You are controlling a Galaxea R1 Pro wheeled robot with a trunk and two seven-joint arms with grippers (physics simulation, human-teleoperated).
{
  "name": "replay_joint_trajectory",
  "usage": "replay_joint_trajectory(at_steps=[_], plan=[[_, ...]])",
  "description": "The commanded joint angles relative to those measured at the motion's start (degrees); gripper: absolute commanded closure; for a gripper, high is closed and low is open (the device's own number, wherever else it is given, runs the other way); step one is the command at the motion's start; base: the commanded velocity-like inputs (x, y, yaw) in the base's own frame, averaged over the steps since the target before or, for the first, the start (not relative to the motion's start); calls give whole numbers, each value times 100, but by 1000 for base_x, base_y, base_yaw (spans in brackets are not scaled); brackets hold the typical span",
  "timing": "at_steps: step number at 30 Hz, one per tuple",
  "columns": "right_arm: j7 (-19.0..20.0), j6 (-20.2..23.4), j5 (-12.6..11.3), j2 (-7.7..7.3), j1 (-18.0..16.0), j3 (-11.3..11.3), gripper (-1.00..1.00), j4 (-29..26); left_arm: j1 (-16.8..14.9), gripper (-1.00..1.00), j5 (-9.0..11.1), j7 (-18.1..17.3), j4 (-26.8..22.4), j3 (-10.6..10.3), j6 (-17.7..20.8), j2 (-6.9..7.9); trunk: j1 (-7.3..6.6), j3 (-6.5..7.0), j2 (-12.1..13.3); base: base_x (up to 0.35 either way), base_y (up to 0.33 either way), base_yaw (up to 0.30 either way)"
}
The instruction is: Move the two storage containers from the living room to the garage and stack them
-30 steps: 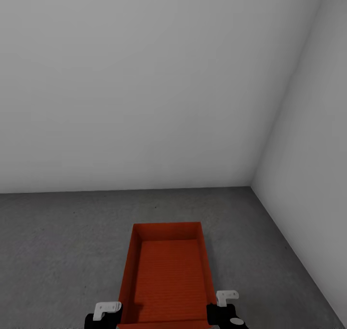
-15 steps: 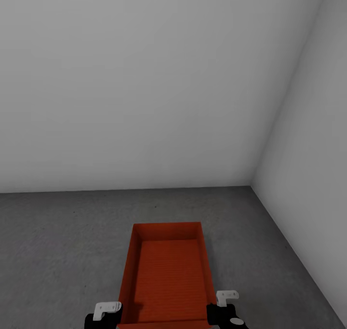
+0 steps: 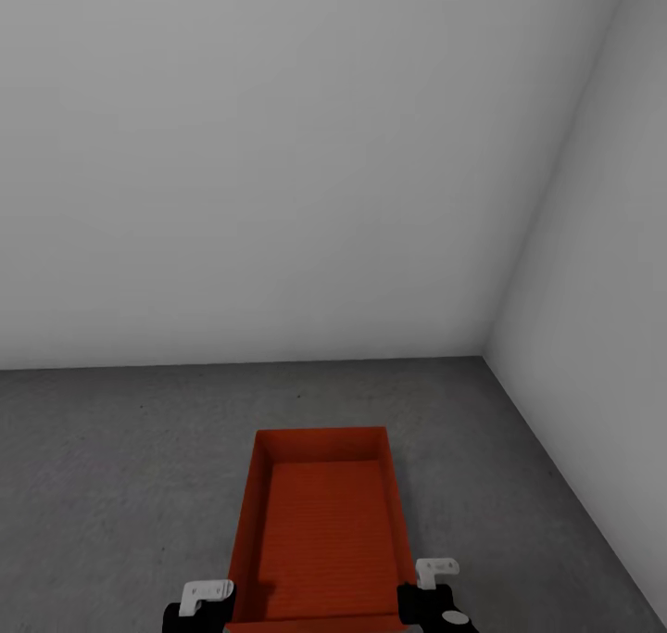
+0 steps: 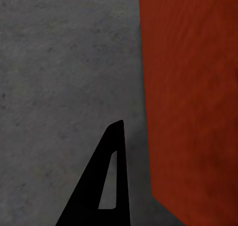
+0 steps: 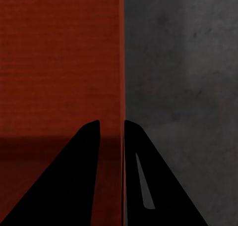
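Note:
One orange-red storage container (image 3: 320, 531) lies lengthwise in front of me over the dark grey concrete floor (image 3: 120, 466) of the garage. Whether it rests on the floor I cannot tell. My right gripper (image 5: 111, 124) is shut on its right wall, one black finger on each side of the thin wall, at the near right corner (image 3: 428, 601). My left gripper (image 3: 199, 607) sits at the near left corner. One left finger (image 4: 106, 181) stands just outside the container's outer wall (image 4: 193, 97) with a thin strip of floor between; its other finger is hidden.
Plain pale grey walls (image 3: 278, 170) meet in a corner (image 3: 484, 355) ahead to the right, with the right wall (image 3: 611, 336) running back toward me. Rough concrete floor stretches to the left of the container and beyond it up to the walls.

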Motion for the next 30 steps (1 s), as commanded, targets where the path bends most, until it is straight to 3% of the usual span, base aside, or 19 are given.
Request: replay_joint_trajectory(at_steps=[1, 30], plan=[[-40, -19, 11, -2, -18, -7, 100, 3, -4, 100, 18, 13, -6, 48, -17, 1, -1, -4, -2, 0, 0, 0], [-40, -19, 11, -2, -29, -11, 100, 3, -4, 100, 15, 24, -9, 48, -17, -1, -1, -4, -2, -13, 0, 0]])
